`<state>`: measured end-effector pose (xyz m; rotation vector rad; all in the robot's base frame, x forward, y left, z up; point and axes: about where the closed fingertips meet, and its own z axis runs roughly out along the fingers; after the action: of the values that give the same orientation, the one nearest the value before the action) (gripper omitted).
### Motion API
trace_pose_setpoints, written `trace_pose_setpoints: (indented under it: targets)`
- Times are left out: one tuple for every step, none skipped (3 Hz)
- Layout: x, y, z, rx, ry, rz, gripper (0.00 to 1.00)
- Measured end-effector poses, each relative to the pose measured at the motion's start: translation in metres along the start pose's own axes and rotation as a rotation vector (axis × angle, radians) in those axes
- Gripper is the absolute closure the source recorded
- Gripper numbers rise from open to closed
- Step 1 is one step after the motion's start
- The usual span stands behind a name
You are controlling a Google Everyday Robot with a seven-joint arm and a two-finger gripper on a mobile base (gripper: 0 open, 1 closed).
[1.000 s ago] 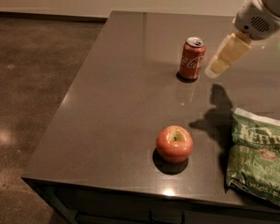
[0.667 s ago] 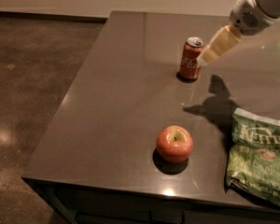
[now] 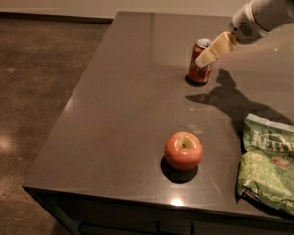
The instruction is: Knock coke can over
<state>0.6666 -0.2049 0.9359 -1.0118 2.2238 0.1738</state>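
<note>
Claw (image 3: 204, 58) approaches standing coke can (image 3: 198, 74) near its top.

The pincer (image 3: 203, 60) approaches the upper side of the coke can (image 3: 198, 73) standing on the dark tabletop (image 3: 117, 111). An apple (image 3: 183, 151) and a green bag (image 3: 272, 165) lie nearer the front edge.

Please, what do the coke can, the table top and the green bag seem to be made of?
The coke can: likely thin aluminium, with glossy red paint and a bare silver top. The table top: dark, smooth and polished, perhaps stone or laminate; it reflects light spots. The green bag: probably plastic film, crinkled and shiny. The hand is near the can's upper part.
</note>
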Motion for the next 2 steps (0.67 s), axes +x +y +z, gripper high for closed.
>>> trace_pose_setpoints:
  targets:
    - [0.0, -0.004, 0.02, -0.02, -0.016, 0.035, 0.0]
    - [-0.004, -0.001, 0.033, -0.045, -0.039, 0.038, 0.0]
